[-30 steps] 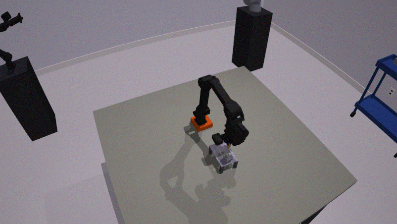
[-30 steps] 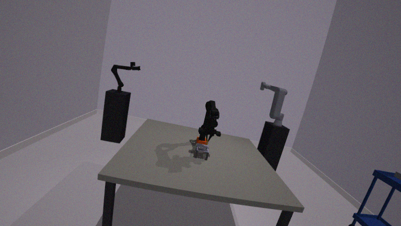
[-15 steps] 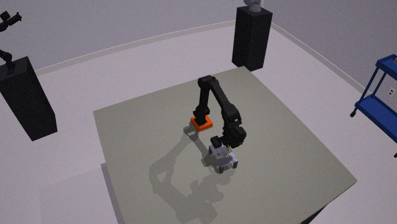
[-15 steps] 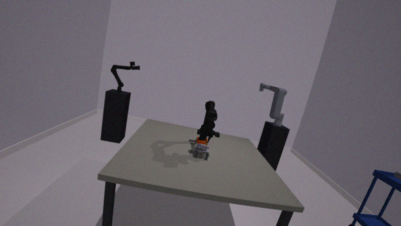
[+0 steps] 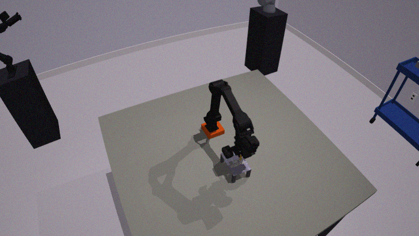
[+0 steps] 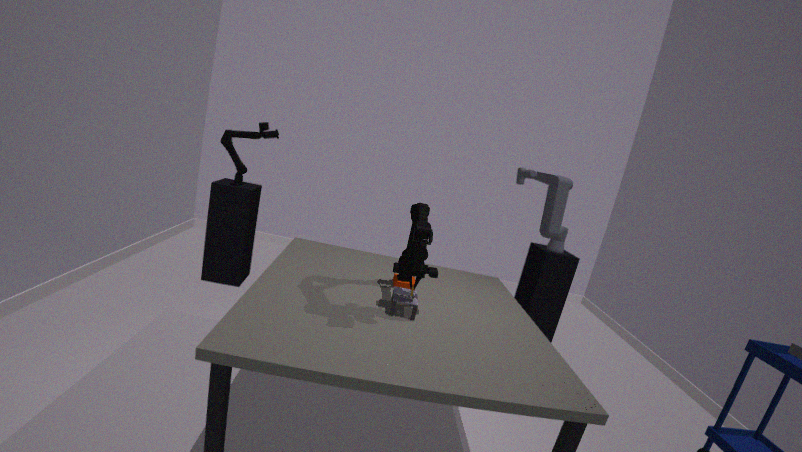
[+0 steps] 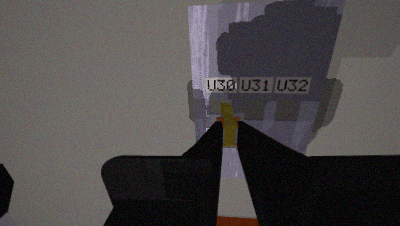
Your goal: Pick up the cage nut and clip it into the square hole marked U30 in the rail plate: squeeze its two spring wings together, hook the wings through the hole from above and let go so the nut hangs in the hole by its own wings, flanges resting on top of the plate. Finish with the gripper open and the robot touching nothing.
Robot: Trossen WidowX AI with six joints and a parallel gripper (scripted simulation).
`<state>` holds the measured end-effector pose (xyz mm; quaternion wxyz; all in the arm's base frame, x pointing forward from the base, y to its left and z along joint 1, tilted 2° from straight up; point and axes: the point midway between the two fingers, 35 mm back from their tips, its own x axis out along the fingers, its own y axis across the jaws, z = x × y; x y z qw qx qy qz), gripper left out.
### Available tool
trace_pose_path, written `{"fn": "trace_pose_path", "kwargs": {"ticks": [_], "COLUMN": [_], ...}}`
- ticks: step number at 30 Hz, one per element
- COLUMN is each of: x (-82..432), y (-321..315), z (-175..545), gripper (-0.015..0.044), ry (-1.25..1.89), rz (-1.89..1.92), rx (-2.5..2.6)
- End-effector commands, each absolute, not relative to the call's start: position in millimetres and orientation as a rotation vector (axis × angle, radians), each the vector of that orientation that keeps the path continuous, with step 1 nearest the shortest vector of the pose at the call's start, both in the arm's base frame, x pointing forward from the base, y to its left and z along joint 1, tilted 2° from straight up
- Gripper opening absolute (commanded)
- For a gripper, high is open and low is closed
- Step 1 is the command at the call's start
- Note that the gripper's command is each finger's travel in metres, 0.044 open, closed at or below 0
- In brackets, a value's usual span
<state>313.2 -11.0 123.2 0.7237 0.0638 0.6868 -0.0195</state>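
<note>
A black arm (image 5: 231, 102) (image 6: 416, 241) is mounted on an orange base (image 5: 217, 134) (image 6: 404, 280) and bent down over a pale worktop (image 5: 278, 175) (image 6: 449, 348). Under its wrist a small plate (image 5: 241, 168) (image 6: 408, 300) (image 7: 200, 45) is raised on short dark legs. Three labels are printed in a row on the plate: U30 (image 7: 221, 85), U31 (image 7: 255, 85) and U32 (image 7: 292, 85)

The gripper (image 5: 240, 155) (image 6: 413, 289) (image 7: 228, 127) is clamped on the nut (image 5: 241, 157) (image 6: 412, 293) (image 7: 229, 125), a narrow yellow piece seen between the fingertips in the wrist view. The nut is held near the U30 end of the plate, just beside that label in the wrist view. Whether it is touching the plate or held slightly above cannot be told, and the two wings are too small to be made out

The pick-up is done, and the nut has been brought to the U30 end of the plate. By the look of it, the task is somewhat past half way. Still left are the lining up over the square hole, the lowering, the hooking of both wings, the release and the backing away. The hole itself is hard to pick out, being in shadow and partly covered by the nut, so the alignment cannot be confirmed. If the nut is lowered off centre, a wing could be caught on the edge
</note>
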Motion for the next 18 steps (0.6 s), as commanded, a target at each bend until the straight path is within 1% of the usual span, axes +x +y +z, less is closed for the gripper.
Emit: {"fn": "trace_pose_path", "kwargs": {"ticks": [1,18], "x": [313.2,313.4], "y": [-10.5,-10.6], "z": [116.5,109.3], "gripper": [0.0023,0.0023], "ry": [1.518,1.518], "rz": [-0.037,-0.037], "rx": [0.142,0.142]}}
